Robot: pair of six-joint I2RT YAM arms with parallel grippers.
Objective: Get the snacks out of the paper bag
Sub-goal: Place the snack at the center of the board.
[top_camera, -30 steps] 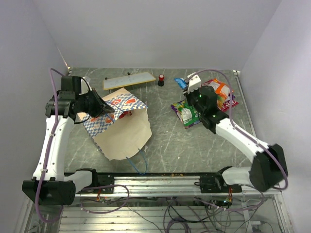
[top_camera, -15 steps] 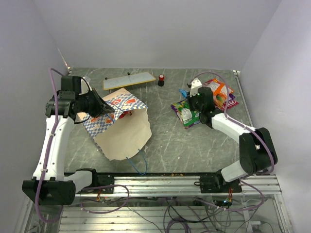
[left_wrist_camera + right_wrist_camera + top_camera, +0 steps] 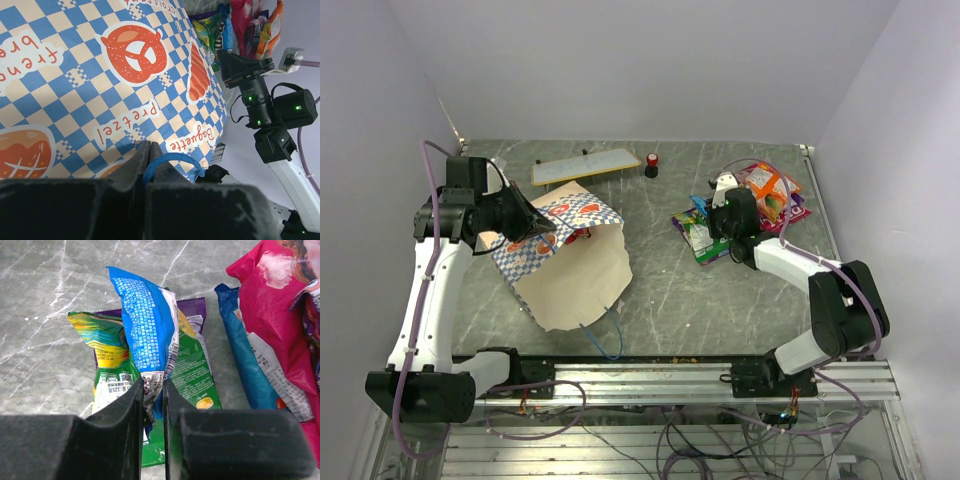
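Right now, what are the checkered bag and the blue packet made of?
The checkered bag looks like matte paper; it holds stiff folds and shows a plain tan underside. The blue packet is probably glossy plastic film; it crinkles and catches light.

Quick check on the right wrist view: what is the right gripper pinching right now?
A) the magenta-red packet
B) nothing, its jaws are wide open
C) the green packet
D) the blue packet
D: in the right wrist view the right gripper has its fingers closed on the crimped end of the blue packet, while the green packet lies flat beneath it, ungripped.
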